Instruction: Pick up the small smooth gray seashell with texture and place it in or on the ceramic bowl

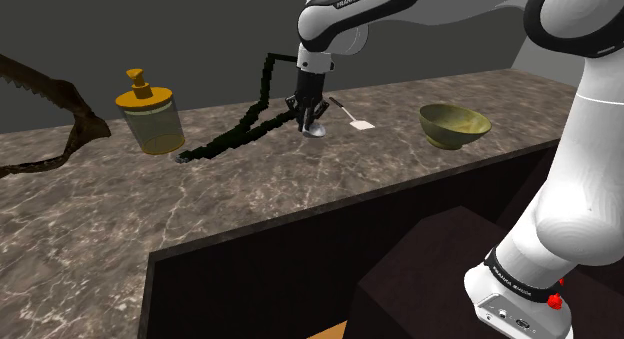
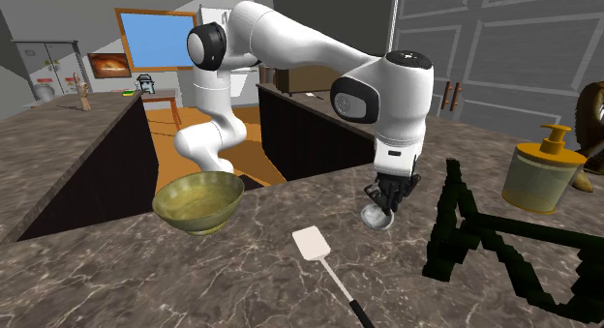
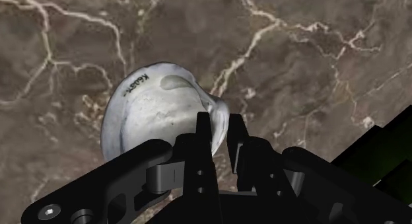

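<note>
Two black fingers (image 3: 205,138) of the gripper (image 1: 314,125) are pinched onto the thin rim of the pale grey seashell (image 3: 155,110). The shell sits low over the marble tabletop (image 1: 200,207), near its far edge and about midway along it; I cannot tell whether it touches the stone. Just beside it, toward the shoulder view's right, I see a white spatula (image 1: 356,121). Farther toward that end of the tabletop stands the olive-green bowl (image 1: 452,135), well apart from the shell. A jagged black shape (image 1: 235,133) runs from the gripper's other side toward a yellow soap dispenser (image 1: 152,117).
</note>
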Robot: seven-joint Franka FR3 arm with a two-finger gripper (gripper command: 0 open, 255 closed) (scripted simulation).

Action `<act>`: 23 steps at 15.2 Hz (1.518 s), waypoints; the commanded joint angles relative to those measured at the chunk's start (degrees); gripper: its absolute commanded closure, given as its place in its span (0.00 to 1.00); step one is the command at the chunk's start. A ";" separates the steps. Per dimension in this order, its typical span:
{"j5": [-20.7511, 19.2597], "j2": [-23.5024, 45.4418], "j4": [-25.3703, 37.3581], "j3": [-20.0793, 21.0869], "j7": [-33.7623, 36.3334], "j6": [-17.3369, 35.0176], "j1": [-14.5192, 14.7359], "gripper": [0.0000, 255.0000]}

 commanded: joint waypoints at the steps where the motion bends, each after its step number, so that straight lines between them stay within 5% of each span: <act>1: 0.00 0.00 -0.01 0.00 0.00 0.01 0.00 1.00; 23: -0.79 -1.72 14.49 -0.12 3.32 -15.90 -0.29 1.00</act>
